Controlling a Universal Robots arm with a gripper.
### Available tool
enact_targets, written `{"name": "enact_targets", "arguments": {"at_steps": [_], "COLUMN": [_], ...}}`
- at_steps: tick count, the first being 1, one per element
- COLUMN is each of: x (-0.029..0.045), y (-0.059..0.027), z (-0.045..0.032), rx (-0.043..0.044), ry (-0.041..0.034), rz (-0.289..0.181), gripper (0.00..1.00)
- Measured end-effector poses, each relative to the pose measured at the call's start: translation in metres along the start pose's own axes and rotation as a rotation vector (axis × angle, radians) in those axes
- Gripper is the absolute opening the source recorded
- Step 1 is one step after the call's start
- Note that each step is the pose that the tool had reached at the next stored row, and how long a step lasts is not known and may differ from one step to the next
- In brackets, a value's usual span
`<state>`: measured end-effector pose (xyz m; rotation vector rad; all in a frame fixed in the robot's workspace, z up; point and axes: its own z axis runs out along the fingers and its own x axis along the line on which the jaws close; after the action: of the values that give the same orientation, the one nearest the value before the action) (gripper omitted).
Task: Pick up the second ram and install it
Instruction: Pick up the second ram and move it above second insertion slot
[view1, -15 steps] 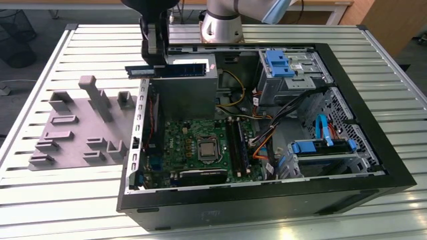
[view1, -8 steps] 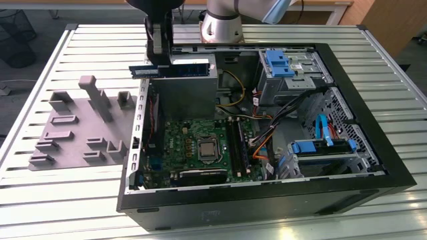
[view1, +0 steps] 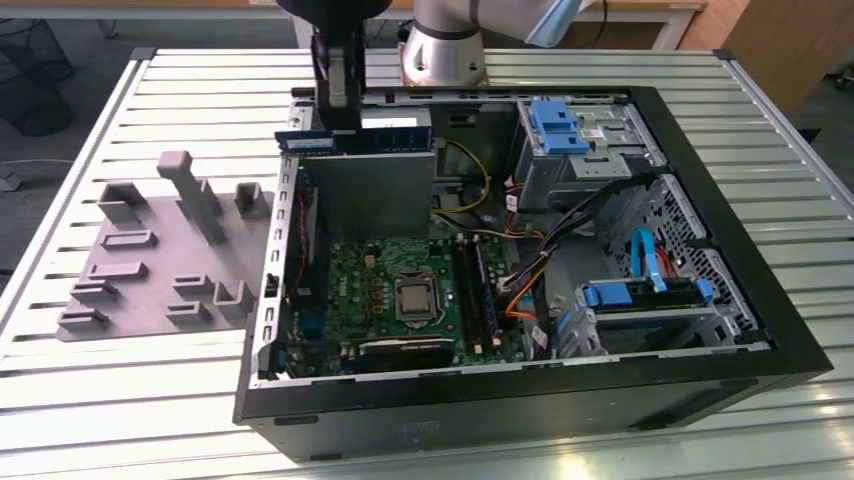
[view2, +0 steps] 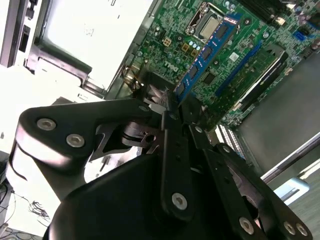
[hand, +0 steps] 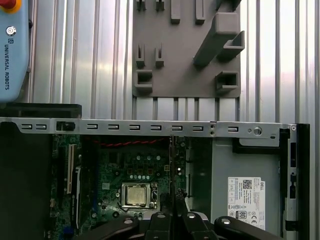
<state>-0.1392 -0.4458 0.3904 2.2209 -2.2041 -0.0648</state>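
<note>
Gripper (view1: 343, 118) clenched on the second ram (view1: 394, 140), held level above the open computer case (view1: 534, 400) and its motherboard (view1: 374, 280); grey fixture blocks (view1: 147, 270) rest on the slatted tabletop (view1: 134, 380), at the exterior view's left.

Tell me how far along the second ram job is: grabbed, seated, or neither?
Done: the second ram is clear of the grey fixture, gripped in the shut claw. In hand: it hangs above the open case, over the motherboard. Left: seating; it is in no slot yet.
</note>
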Motion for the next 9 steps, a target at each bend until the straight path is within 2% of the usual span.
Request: {"name": "enact_targets", "arguments": {"at_steps": [9], "x": [0.0001], "y": [-0.0146], "z": [-0.0006], "rx": [0.0000], "ry": [0.0000], "rz": [0.000], "gripper": [0.14]}}
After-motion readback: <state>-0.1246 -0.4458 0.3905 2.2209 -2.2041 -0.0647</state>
